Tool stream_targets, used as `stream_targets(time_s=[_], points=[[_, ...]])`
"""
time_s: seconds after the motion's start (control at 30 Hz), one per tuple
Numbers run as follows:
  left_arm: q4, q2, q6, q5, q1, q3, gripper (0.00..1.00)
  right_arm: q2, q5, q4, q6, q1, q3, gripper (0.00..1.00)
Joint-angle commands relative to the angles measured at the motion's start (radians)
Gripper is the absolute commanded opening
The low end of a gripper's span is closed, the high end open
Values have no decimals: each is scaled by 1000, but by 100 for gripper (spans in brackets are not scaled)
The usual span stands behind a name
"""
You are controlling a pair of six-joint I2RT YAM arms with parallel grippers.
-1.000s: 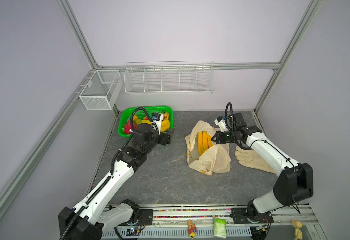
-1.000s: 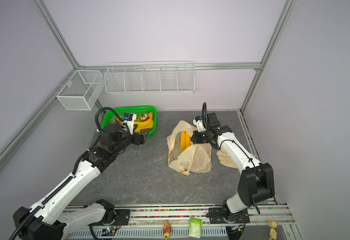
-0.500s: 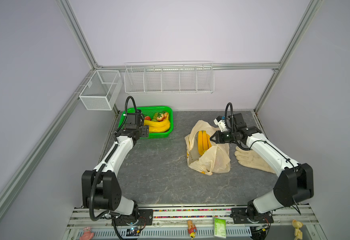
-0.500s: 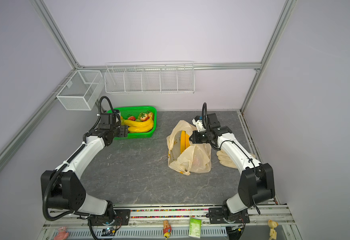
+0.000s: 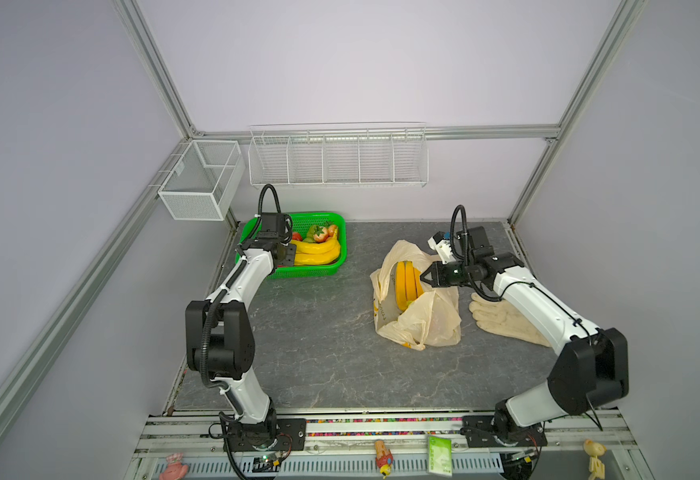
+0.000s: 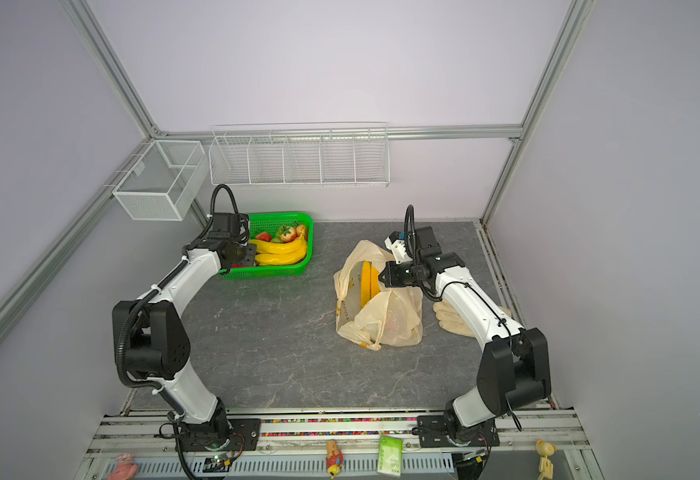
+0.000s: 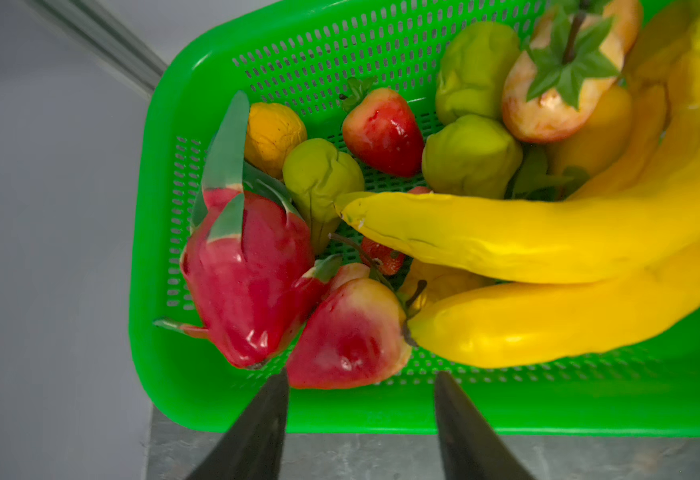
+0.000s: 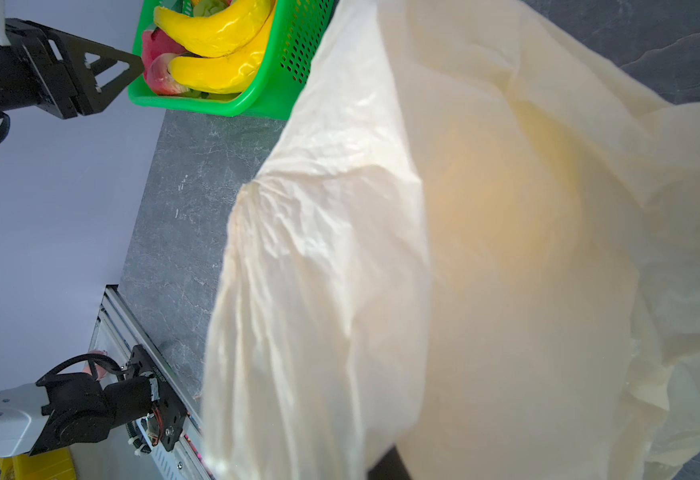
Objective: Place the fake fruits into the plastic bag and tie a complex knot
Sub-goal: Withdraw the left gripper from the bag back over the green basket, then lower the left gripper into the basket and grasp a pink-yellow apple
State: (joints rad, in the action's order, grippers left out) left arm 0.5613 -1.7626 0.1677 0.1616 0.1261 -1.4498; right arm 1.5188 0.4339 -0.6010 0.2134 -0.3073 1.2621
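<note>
The green basket (image 7: 381, 411) holds fake fruits: a dragon fruit (image 7: 248, 274), a red-yellow fruit (image 7: 348, 336), a strawberry (image 7: 383, 133), green pears (image 7: 470, 156) and bananas (image 5: 317, 249). My left gripper (image 7: 361, 374) hovers at the basket's near-left corner (image 5: 288, 253), open, with nothing between its fingers; the red-yellow fruit lies just ahead of the tips. The plastic bag (image 5: 435, 320) stands mid-table with its mouth gaping and a banana bunch (image 5: 406, 282) inside. My right gripper (image 5: 425, 276) is shut on the bag's rim; the film (image 8: 506, 249) fills the right wrist view. No knot is in view.
A cream glove (image 5: 502, 322) lies right of the bag, under my right arm. A wire box (image 5: 202, 180) hangs on the left wall and a wire shelf (image 5: 337, 160) on the back wall. The base rail (image 5: 381, 432) runs along the front edge.
My left arm has swung back and left to the basket's corner, and its jaws have narrowed. The right arm and the bag have stayed put.
</note>
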Motion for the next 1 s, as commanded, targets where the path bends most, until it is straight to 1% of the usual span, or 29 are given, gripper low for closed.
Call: stream_targets(time_s=[0.0,0.1,0.2,0.43,0.67,0.9,0.97], points=[[72,-33,-1,-75,-2,-46,43,9,-7,1,-1,6,-3,6],[102,-59,-6,-97,-2,-78,33,11,-6,0,-3,6,-3,6],[125,-91,-12,-124,0,-110,28,11,-7,-2,-4,5,-4,6],[146,-154,-25,-123,0,-153,25,8,-9,-6,-8,5,-9,7],[165,-197,-35,-98,0,-186,19,9,-8,-6,-8,5,-8,6],[193,-190,-46,-83,1,-205,9,17,-8,-5,-9,5,-10,6],[185,-163,-57,-85,1,-196,8,17,-8,-6,-11,5,-10,7]])
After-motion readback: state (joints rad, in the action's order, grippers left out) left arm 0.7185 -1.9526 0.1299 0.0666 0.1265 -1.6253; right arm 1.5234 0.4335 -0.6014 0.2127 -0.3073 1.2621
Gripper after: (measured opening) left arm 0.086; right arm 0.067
